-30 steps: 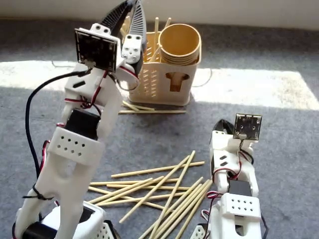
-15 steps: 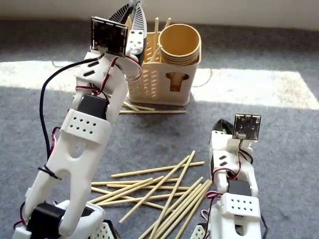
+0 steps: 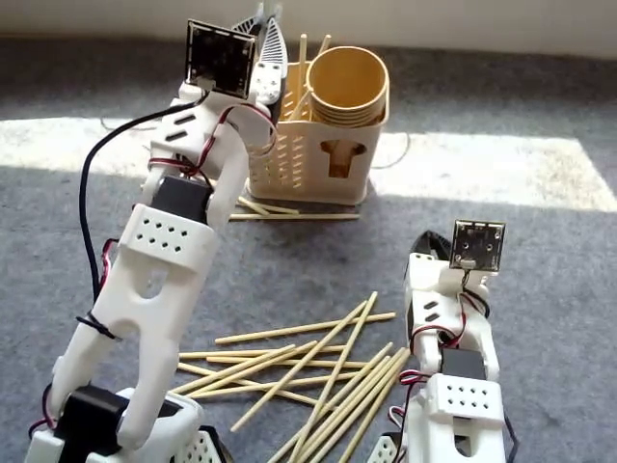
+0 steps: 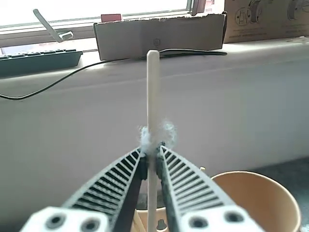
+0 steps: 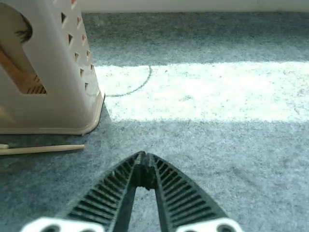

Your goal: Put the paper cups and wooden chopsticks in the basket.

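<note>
My left gripper [image 3: 267, 23] hangs over the near-left corner of the beige basket [image 3: 289, 154], shut on a wooden chopstick [image 4: 152, 92] that stands upright between its jaws [image 4: 152, 153]. A stack of paper cups [image 3: 347, 85] sits in the basket, and its rim [image 4: 251, 191] lies just below the gripper. A few chopsticks [image 3: 304, 48] stand in the basket beside the cups. Several loose chopsticks [image 3: 308, 371] lie in a pile on the grey carpet between the arm bases. My right gripper [image 5: 143, 170] rests low over the carpet, shut and empty, apart from the basket [image 5: 43, 72].
Two or three chopsticks [image 3: 284, 212] lie on the carpet against the basket's front; bare carpet lies ahead of the right gripper. The right arm [image 3: 453, 318] stands at the lower right. A sunlit strip of carpet [image 3: 482, 169] runs behind it.
The left arm has shifted slightly and come down a little over the basket's corner. The right arm has kept still.
</note>
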Robot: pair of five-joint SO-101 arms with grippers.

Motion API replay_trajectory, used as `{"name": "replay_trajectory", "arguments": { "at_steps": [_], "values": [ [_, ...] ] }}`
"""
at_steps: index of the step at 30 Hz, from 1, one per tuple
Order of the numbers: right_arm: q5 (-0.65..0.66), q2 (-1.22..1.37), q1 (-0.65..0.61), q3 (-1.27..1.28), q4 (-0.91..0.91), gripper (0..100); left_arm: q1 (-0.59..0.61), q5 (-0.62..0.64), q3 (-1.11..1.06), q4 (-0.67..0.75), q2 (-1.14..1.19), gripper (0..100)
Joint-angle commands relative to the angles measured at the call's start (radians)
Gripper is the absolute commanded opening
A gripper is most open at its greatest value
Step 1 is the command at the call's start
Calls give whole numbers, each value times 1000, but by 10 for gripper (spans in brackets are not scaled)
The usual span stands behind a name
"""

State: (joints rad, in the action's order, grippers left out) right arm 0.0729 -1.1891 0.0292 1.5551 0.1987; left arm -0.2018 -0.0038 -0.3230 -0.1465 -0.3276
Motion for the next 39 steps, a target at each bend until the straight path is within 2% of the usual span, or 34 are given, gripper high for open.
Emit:
{"name": "replay_trajectory", "arguments": {
  "at_steps": [1,5,19,22,35,39],
  "values": [
    [12,-10,-12,-5,-31,10,7,6,74,-63,-5,69],
    [12,-10,-12,-5,-31,10,7,6,102,-121,-5,90],
    [12,-10,-12,-5,-31,10,36,5,101,-130,-15,98],
    [12,-10,-12,-5,-31,10,50,5,122,-167,-15,98],
    [12,-10,-12,-5,-31,10,53,2,305,-546,-16,98],
    [12,-10,-12,-5,-31,10,117,3,305,-667,-16,98]
  ]
}}
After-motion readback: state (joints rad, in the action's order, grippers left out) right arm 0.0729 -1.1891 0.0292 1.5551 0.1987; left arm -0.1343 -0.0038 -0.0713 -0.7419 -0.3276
